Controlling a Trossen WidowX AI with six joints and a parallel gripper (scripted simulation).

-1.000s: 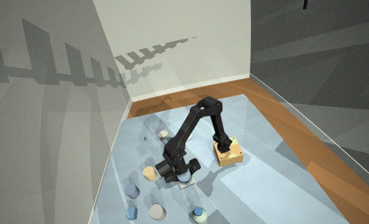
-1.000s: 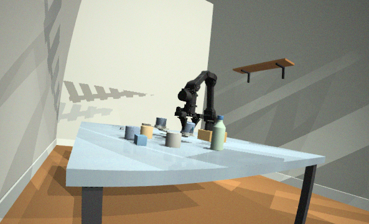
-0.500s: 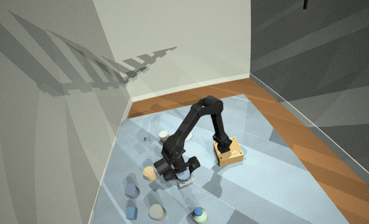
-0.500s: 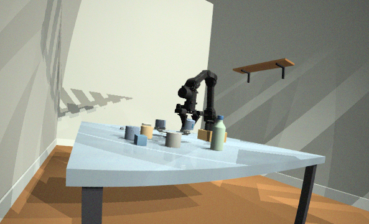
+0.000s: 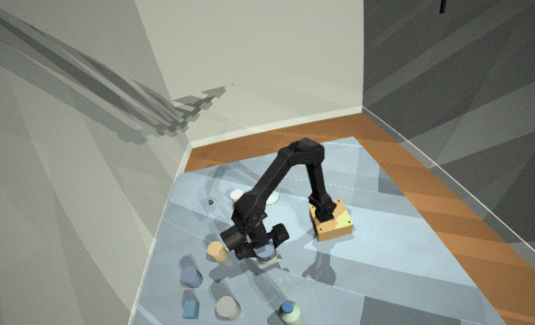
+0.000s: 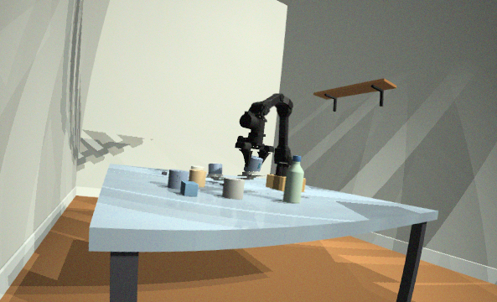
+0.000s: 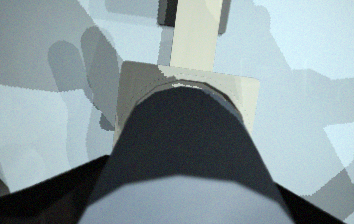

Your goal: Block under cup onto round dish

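Note:
My gripper [image 5: 263,246] [image 6: 254,162] is shut on a blue-grey cup [image 5: 265,253] [image 6: 255,164] [image 7: 180,135], upright or slightly tilted. The cup is at or just above the square end plate of the pale balance [image 5: 272,262] [image 7: 249,92]; I cannot tell whether they touch. The other cup [image 6: 214,169] stands on the balance's far end; the arm hides it in the top view. The pale round dish [image 5: 272,198] lies behind the arm, partly hidden. No hidden block shows.
An orange cylinder [image 5: 217,253] [image 6: 197,178], a blue-grey cylinder [image 5: 191,277], a blue block [image 5: 190,310], a grey cylinder [image 5: 228,308] and a green bottle [image 5: 291,313] [image 6: 293,184] stand around. A white cylinder [image 5: 236,196] is near the dish. The arm's yellow base [image 5: 335,232] is right.

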